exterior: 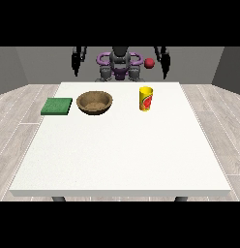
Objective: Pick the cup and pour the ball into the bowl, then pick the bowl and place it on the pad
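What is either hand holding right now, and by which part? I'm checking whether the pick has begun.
Nothing is held. Both hands hang behind the table, apart from the cup, the bowl and the pad. A red ball shows above the cup, untouched.

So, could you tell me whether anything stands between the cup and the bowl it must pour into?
Nothing visible does: only bare table lies between the yellow cup and the brown bowl.
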Robot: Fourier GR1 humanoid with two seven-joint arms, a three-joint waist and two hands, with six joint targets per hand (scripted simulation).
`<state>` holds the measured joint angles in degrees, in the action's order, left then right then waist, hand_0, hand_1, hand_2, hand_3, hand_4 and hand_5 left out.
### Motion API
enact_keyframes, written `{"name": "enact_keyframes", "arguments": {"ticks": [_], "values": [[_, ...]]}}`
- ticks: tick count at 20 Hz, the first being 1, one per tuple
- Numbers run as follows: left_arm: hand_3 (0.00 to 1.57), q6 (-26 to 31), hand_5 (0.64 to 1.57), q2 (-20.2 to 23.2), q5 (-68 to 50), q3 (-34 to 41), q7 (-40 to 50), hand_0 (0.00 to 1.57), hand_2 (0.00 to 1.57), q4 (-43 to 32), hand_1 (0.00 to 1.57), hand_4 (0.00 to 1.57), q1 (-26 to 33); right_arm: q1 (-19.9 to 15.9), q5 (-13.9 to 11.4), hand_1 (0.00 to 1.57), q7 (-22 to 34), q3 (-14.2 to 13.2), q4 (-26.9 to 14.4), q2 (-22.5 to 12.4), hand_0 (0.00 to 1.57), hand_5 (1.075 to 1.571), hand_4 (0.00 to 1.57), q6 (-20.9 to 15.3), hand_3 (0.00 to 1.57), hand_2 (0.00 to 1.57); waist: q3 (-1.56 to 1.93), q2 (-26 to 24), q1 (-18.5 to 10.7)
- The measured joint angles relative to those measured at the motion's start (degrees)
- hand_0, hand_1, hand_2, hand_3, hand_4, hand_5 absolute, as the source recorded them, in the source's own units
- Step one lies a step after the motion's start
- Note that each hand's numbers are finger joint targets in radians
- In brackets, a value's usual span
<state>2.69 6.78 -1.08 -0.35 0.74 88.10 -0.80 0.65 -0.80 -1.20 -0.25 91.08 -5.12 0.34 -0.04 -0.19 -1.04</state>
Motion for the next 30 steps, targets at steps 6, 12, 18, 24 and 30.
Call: {"name": "enact_keyframes", "arguments": {"ticks": [6,12,18,24,30], "values": [[0.00,0.3,1.524,2.0,-0.3,0.6,3.2,0.00,0.00,4.2,0.00,0.00,-0.9,-0.2,0.3,0.00,3.8,-0.6,3.7,-1.6,0.00,1.568,0.00,0.2,0.00,0.00,0.05,-10.4,0.0],[0.00,-2.0,1.511,-4.7,-7.3,-5.9,1.8,0.00,0.00,11.7,0.00,0.00,5.5,3.8,4.8,0.00,1.6,-3.6,3.7,0.6,0.00,1.567,0.00,-0.1,0.00,0.00,0.07,-14.5,-1.8],[0.00,-4.2,1.437,-6.0,-4.1,-8.6,-1.3,0.00,0.00,16.8,0.00,0.00,6.7,1.9,6.5,0.00,-1.1,-5.0,4.2,0.6,0.00,1.564,0.00,0.9,0.00,0.00,0.05,-8.4,-1.4],[0.00,-4.1,1.317,-4.4,-1.6,-5.5,-5.9,0.00,0.00,13.2,0.00,0.00,-0.4,-4.4,6.8,0.00,-5.1,-5.7,0.4,0.0,0.00,1.564,0.00,2.0,0.00,0.00,0.05,0.9,-0.5],[0.00,-4.0,1.252,-1.4,-0.8,0.5,-10.7,0.00,0.00,5.0,0.00,0.00,-8.5,-10.0,7.5,0.00,-9.6,-7.4,-4.3,-1.5,0.00,1.561,0.00,3.8,0.00,0.00,0.04,8.5,1.4]]}}
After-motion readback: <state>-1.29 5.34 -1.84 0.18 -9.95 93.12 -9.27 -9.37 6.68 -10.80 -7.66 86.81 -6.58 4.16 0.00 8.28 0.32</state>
